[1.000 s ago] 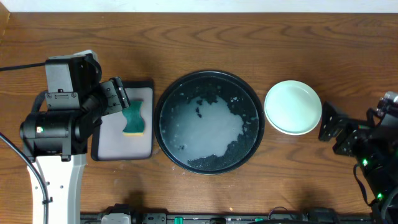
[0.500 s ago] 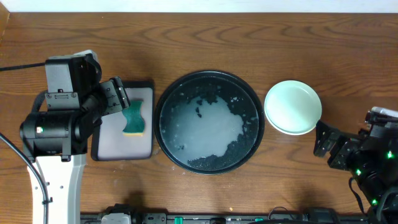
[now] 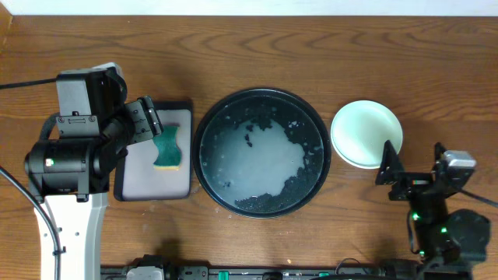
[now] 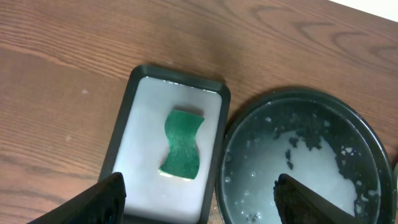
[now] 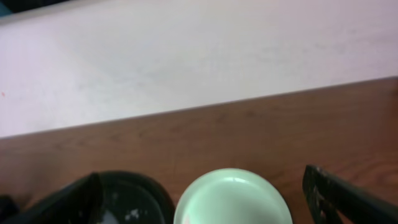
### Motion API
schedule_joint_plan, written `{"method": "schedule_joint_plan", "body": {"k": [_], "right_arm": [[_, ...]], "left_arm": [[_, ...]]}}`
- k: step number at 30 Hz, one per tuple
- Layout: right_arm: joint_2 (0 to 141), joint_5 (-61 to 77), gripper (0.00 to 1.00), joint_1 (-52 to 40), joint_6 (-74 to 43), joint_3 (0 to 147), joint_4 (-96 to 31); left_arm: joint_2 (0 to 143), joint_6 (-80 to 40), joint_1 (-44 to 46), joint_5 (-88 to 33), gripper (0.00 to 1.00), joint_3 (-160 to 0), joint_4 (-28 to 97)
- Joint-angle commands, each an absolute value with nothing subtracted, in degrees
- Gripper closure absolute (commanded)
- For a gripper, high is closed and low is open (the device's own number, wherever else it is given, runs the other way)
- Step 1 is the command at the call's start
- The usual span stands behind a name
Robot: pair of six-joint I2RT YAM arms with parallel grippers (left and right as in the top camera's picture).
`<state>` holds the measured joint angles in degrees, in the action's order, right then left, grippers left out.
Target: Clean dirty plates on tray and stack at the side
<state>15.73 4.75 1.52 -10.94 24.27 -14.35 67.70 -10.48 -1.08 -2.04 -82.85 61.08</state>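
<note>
Pale mint plate (image 3: 366, 134) beside white-smeared black tray (image 3: 210, 117), left end effector (image 4: 199, 199) apart, right end effector (image 5: 205, 199) apart

Sponge (image 3: 166, 148) in rectangular tray (image 3: 152, 181), left of tray (image 3: 262, 91); plate (image 3: 366, 132) right.

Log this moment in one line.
left gripper: jaws open beside sponge | right gripper: jaws open, near plate | plate: on table, right of round tray | round tray: foamy, no plates
</note>
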Motion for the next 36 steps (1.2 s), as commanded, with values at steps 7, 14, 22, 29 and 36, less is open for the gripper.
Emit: {"method": "schedule_joint_plan", "body": {"k": [7,14,22,29,36], "right_arm": [[5.3,5.8,0.01,-1.3,-10.2,8.4,-5.1],[0.3,5.6,0.01,-1.8,-10.2,2.9,-3.9],[0.3,5.8,0.01,-2.0,-10.2,0.3,-3.8],[0.4,6.1,0.01,-2.0,-10.2,0.3,-3.8],[0.4,6.1,0.01,-2.0,-10.2,0.3,-3.8]], "left_arm": [[67.5,-10.3,-1.3,-2.3,0.23,-83.1,61.1],[67.5,-10.3,-1.3,-2.3,0.23,-83.1,61.1],[67.5,-10.3,-1.3,-2.3,0.23,-83.1,61.1],[67.5,-10.3,-1.3,-2.3,0.23,-83.1,61.1],[67.5,-10.3,-1.3,-2.3,0.23,-83.0,61.1]]}}
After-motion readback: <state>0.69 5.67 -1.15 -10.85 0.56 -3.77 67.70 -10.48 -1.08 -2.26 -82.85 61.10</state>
